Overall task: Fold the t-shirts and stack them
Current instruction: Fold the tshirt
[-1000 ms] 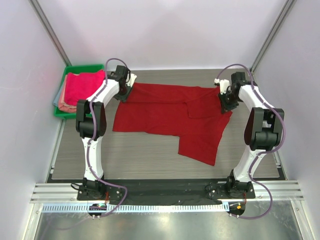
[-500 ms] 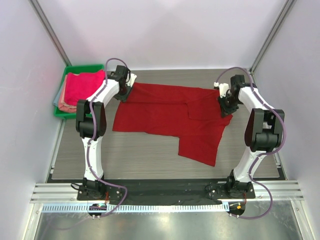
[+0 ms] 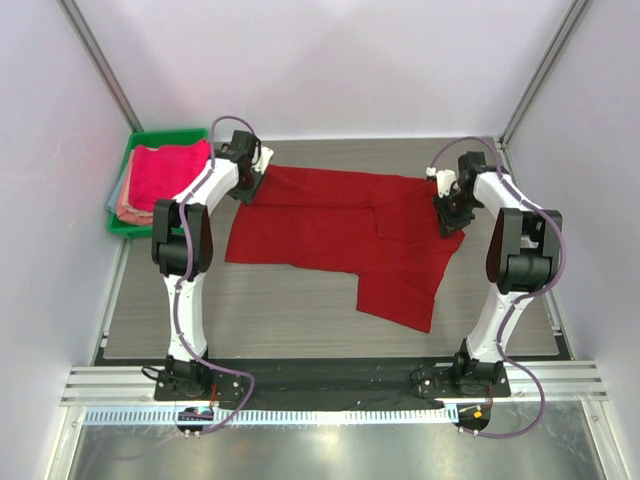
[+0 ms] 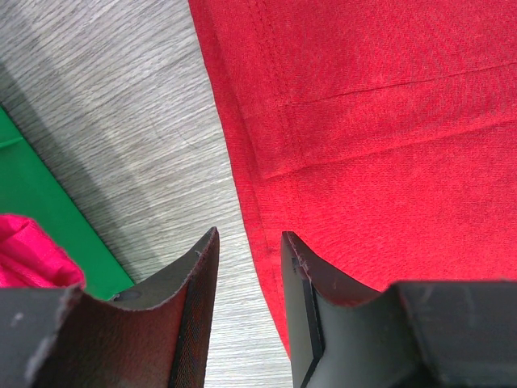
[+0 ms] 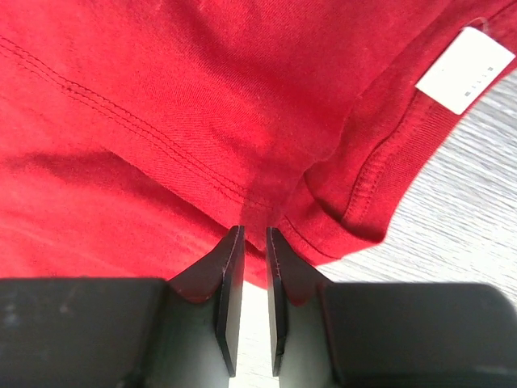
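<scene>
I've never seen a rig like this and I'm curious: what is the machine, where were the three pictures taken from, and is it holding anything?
It is two robot arms bolted at the near edge of a table. The wide picture looks down from above and behind them; the other two come from a camera on each wrist, showing that arm's own fingers. A deep red t-shirt lies spread on the table. A green tray at the far left holds folded shirts, a bright pink shirt on top. The left pincer is open over the red shirt's edge; the right pincer is parted slightly, near the white label. Neither seems to hold cloth.
</scene>
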Available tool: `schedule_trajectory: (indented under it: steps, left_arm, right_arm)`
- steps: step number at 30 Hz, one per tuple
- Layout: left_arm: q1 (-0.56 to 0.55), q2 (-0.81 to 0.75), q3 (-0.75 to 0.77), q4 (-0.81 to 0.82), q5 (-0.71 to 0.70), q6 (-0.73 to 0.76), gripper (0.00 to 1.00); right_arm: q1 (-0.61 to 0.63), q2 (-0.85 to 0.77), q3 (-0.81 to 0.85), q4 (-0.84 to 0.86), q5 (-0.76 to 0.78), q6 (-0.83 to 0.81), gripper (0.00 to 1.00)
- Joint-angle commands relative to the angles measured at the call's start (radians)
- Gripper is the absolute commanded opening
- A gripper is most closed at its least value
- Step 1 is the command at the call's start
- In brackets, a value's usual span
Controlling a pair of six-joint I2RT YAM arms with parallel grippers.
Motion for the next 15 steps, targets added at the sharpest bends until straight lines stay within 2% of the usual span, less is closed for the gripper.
schedule_trajectory:
  steps: [1, 10, 15]
  left_arm:
    - [-0.004, -0.026, 0.011, 0.021, -0.004, 0.013, 0.38]
    - [-0.005, -0.026, 0.014, 0.021, -0.010, 0.015, 0.38]
    - [-0.005, -0.026, 0.011, 0.020, -0.010, 0.013, 0.38]
  right_arm:
    - [-0.005, 0.014, 0.040, 0.005, -0.013, 0.018, 0.22]
    - [-0.006, 0.034, 0.058, 0.014, -0.001, 0.021, 0.23]
    - [-0.014, 0.042, 0.058, 0.020, 0.013, 0.027, 0.28]
